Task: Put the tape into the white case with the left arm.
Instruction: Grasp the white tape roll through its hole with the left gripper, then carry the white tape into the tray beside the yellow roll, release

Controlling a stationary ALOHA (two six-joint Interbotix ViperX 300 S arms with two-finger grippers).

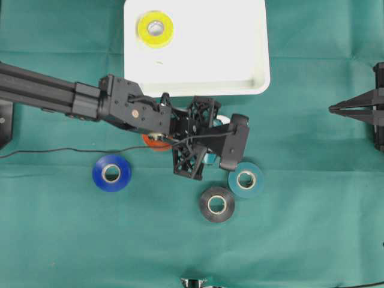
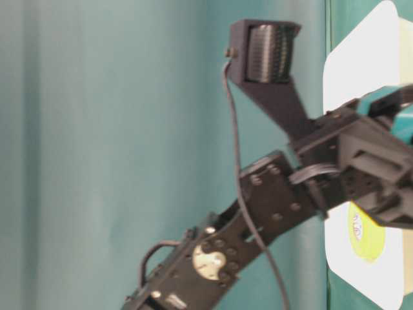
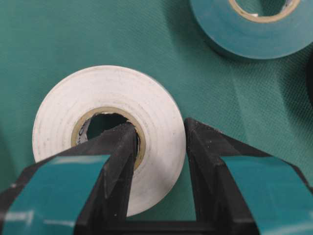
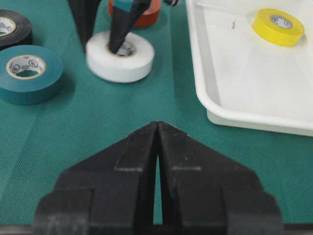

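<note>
**Left gripper clamped on white tape roll; white case holds one yellow roll**

- White tape roll [image 3: 105, 134]: is held tilted just above the green cloth [image 1: 60, 240], centre of the left wrist view. One teal-striped finger [image 3: 115, 161] sits inside the core, the other against the outer wall, so the roll's wall is pinched between them.
- Left gripper [image 3: 156, 147]: closed on the white tape roll; in the overhead view its arm enters from the left edge and largely hides the roll.
- White case [image 1: 255, 78]: top centre of the overhead view, just above the left gripper, resting on the cloth.
- Yellow roll [image 1: 156, 28]: inside the case, in its upper left corner.
- Blue roll [image 1: 111, 173]: lower left of centre, well apart from the case.
- Teal roll [image 1: 246, 180] and black roll [image 1: 216, 204]: just beside each other, lower centre.
- Orange roll [image 4: 146, 14]: partly hidden behind the left gripper.
- Right gripper [image 4: 157, 132]: pointed black fingers together, holding nothing, at the right edge of the overhead view.
</note>
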